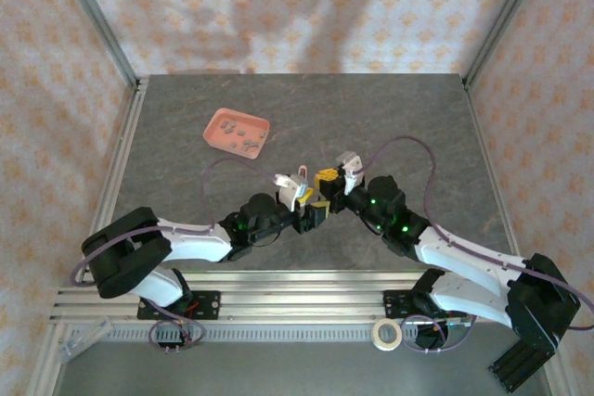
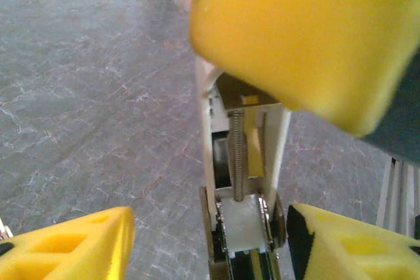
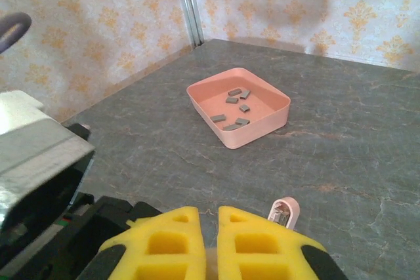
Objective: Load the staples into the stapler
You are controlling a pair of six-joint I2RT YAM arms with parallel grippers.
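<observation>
Partly hidden: the stapler (image 2: 241, 218) is cut off at the bottom of the left wrist view, and a blurred yellow pad of the right gripper (image 3: 209, 218) covers its upper end. I see its channel open with the spring exposed.

Left gripper (image 2: 210, 227): jaws spread, with the stapler standing between them. One pad is just beside the channel and the other is apart from it.

Right gripper: jaws pressed together. I cannot tell whether they pinch part of the stapler.

The staples (image 3: 235, 100) lie in the pink tray (image 3: 262, 126), well apart on the tabletop (image 3: 341, 162).
</observation>
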